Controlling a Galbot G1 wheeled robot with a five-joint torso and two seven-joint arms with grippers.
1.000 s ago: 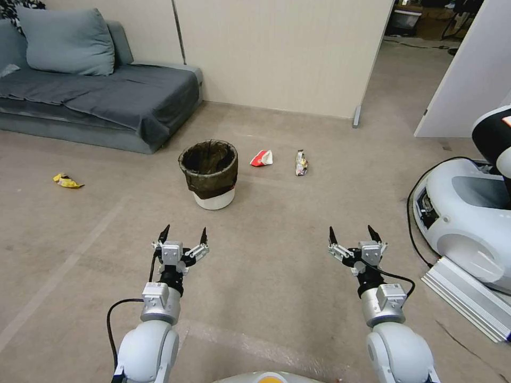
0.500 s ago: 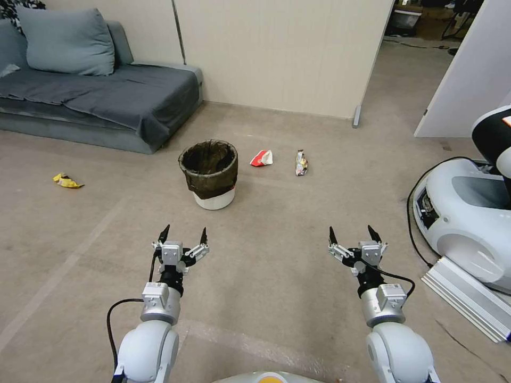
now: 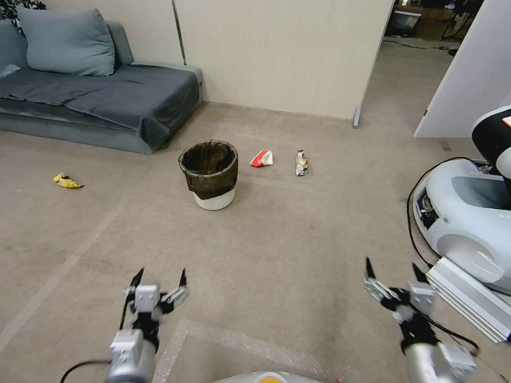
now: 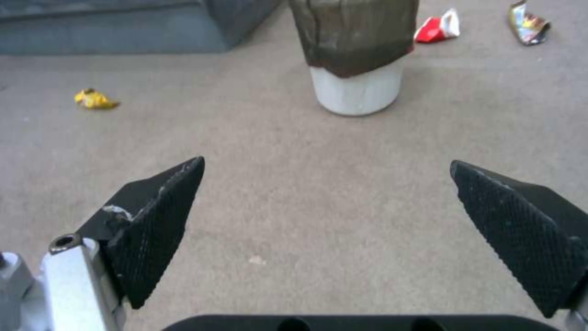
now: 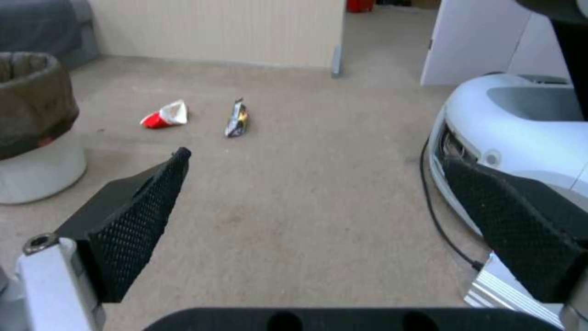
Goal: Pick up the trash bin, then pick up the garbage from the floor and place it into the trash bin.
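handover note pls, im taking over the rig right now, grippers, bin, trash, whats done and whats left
Left gripper: open, holding nothing, well above the floor.
Right gripper: open, holding nothing, same height.
Trash bin: upright on the floor ahead, not picked up.
Garbage on the floor: red-and-white carton and silvery wrapper right of the bin, yellow wrapper far left.
Done: nothing.
Left: all of it.
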